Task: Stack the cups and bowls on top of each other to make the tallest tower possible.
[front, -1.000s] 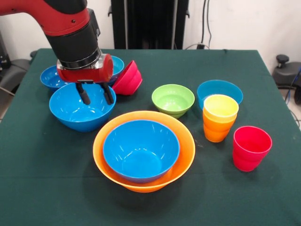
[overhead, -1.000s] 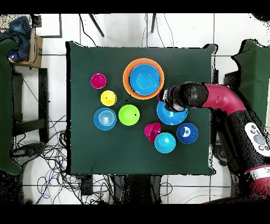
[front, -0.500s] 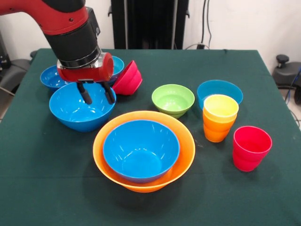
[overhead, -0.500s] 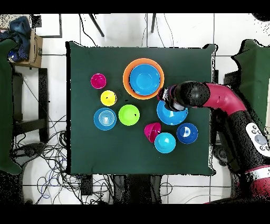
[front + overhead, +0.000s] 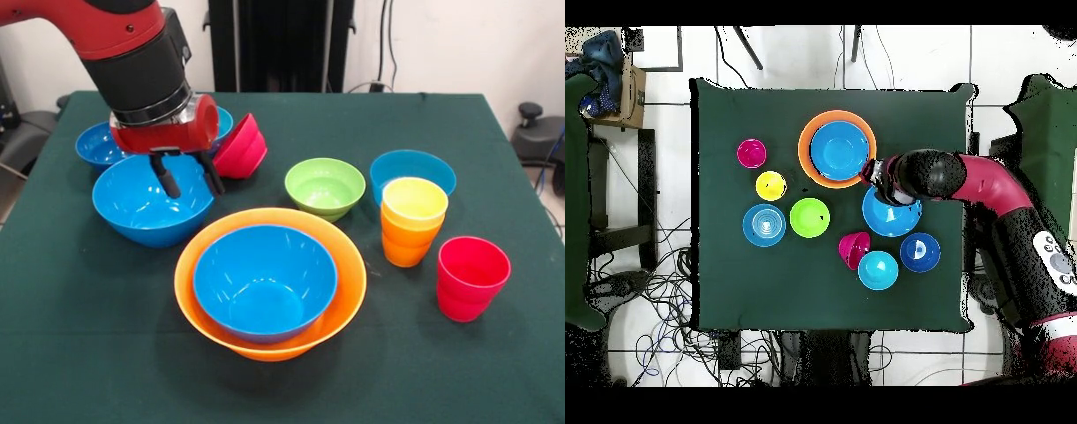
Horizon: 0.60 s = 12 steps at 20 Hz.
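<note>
I am holding the gripper [image 5: 188, 178] with fingers spread and empty over the big blue bowl [image 5: 146, 205], just beside the orange bowl [image 5: 270, 283] that is nesting another blue; I am planning to straddle its near rim squarely before closing.

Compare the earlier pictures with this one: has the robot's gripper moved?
Yes. In the front view the gripper has shifted slightly rightward over the loose blue bowl, towards the orange bowl that holds another blue bowl.
</note>
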### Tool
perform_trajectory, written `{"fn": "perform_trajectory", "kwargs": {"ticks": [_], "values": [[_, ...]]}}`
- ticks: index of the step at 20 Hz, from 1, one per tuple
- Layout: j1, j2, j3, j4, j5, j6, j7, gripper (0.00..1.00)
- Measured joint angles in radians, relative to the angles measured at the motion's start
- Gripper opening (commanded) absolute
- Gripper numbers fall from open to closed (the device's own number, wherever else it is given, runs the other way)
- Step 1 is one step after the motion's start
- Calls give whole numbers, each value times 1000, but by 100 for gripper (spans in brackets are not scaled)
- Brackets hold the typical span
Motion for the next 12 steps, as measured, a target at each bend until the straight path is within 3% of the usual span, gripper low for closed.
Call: {"fn": "perform_trajectory", "kwargs": {"ticks": [12], "values": [[4,18,2,1,-3,-54,0,100]]}}
